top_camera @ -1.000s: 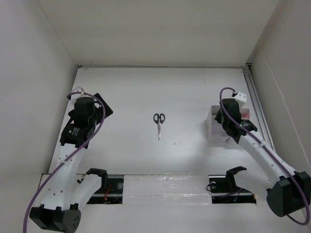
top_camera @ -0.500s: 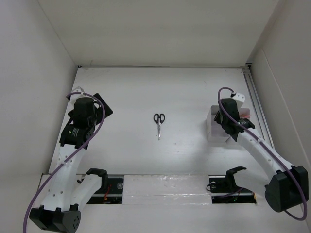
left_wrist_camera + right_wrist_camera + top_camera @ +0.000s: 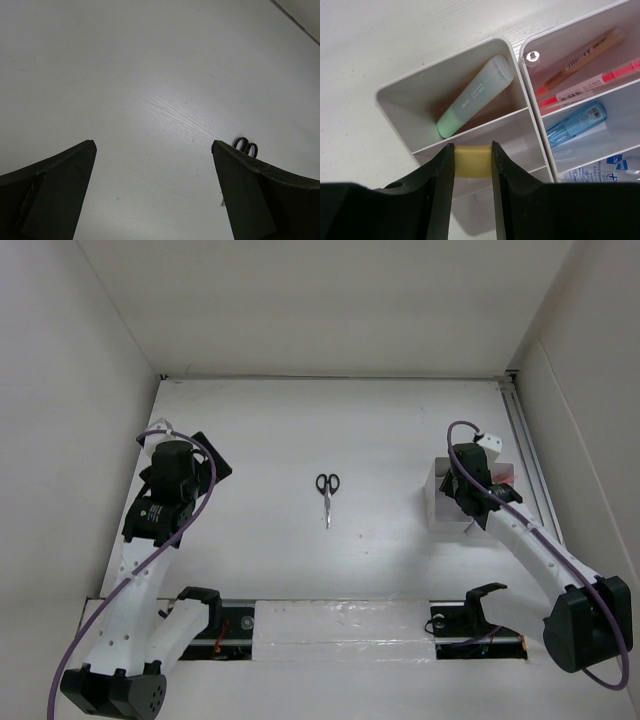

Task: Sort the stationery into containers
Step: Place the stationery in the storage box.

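Observation:
My right gripper [image 3: 472, 162] is shut on a small yellow eraser [image 3: 473, 160] and holds it above the middle compartment of a translucent-white bin [image 3: 395, 107]. The compartment beyond holds a green marker [image 3: 475, 95]. The neighbouring bin [image 3: 522, 50] holds an orange marker [image 3: 582, 52], a thin red-orange pen [image 3: 600, 80], a blue marker [image 3: 577, 122] and part of a glue bottle [image 3: 615, 167]. Black-handled scissors [image 3: 327, 496] lie flat at the table's middle, also showing in the left wrist view [image 3: 246, 147]. My left gripper [image 3: 152, 195] is open and empty over bare table. In the top view the bins [image 3: 440, 502] sit under my right gripper [image 3: 468, 490].
A metal rail [image 3: 525, 455] runs along the table's right edge beside the bins. White walls enclose the table at the back and both sides. My left gripper [image 3: 205, 465] is at the table's left side.
The right arm has lowered slightly over the bins with the eraser. The left arm and the scissors have not moved.

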Controlling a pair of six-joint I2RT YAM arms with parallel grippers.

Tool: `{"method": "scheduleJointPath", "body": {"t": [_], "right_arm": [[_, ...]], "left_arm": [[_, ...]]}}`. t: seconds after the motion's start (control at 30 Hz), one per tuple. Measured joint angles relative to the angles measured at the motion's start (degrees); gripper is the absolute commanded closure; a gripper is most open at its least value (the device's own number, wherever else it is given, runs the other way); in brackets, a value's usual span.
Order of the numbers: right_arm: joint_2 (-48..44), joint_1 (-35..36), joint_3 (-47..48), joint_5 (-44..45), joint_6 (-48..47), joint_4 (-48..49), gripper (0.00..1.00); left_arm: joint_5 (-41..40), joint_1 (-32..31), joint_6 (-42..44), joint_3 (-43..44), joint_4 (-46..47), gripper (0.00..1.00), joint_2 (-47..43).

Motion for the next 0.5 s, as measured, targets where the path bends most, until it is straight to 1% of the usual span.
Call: {"method": "scheduleJointPath", "body": {"t": [0.03, 0.1, 0.2, 0.23, 0.3, 0.4, 0.43, 0.5], "right_arm": [[0.0, 0.0, 0.0, 0.0, 0.0, 0.0, 0.90], [0.0, 0.0, 0.0, 0.0, 0.0, 0.0, 0.79], [0.3, 0.0, 0.0, -0.1, 0.0, 0.1, 0.69], [0.4, 0.0, 0.0, -0.2, 0.0, 0.2, 0.62], [0.5, 0.0, 0.0, -0.2, 0.0, 0.3, 0.62], [0.5, 0.0, 0.0, -0.2, 0.2, 0.4, 0.54], [0.5, 0.0, 0.0, -0.2, 0.3, 0.4, 0.54], [0.5, 0.0, 0.0, -0.2, 0.4, 0.4, 0.49]], "left_arm": [[0.0, 0.0, 0.0, 0.0, 0.0, 0.00, 0.0], [0.0, 0.0, 0.0, 0.0, 0.0, 0.00, -0.2], [0.1, 0.0, 0.0, 0.0, 0.2, 0.00, -0.4], [0.2, 0.0, 0.0, 0.0, 0.2, 0.00, -0.5], [0.3, 0.0, 0.0, 0.0, 0.2, 0.00, -0.5], [0.3, 0.0, 0.0, 0.0, 0.2, 0.00, -0.5], [0.3, 0.0, 0.0, 0.0, 0.2, 0.00, -0.5], [0.4, -0.1, 0.0, 0.0, 0.2, 0.00, -0.5]]}}
